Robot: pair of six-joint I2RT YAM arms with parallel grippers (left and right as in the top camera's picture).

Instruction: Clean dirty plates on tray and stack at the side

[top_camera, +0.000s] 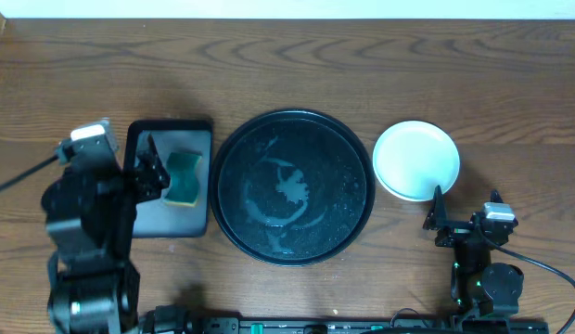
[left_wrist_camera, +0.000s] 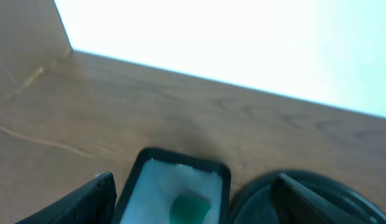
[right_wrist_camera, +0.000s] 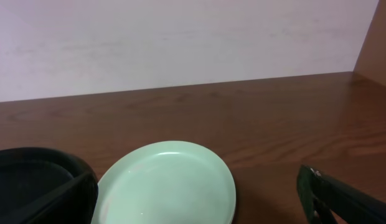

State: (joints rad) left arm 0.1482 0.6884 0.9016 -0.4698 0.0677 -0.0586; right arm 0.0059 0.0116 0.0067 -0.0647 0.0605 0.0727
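The large round black tray [top_camera: 293, 186] lies mid-table with wet smears and no plate on it; its rim also shows in the wrist views [left_wrist_camera: 342, 199] [right_wrist_camera: 25, 165]. A pale mint plate [top_camera: 416, 160] [right_wrist_camera: 168, 183] rests on the table to the tray's right; whether others lie under it I cannot tell. My right gripper [top_camera: 433, 211] [right_wrist_camera: 199, 211] is open just in front of that plate, holding nothing. My left gripper [top_camera: 150, 172] [left_wrist_camera: 193, 208] is open above the small rectangular tray, empty.
The small rectangular black tray [top_camera: 170, 225] [left_wrist_camera: 180, 158] with a grey inside sits left of the round tray and holds a green sponge [top_camera: 184, 176] [left_wrist_camera: 192, 206]. Bare wooden table [top_camera: 297, 65] stretches behind to a pale wall.
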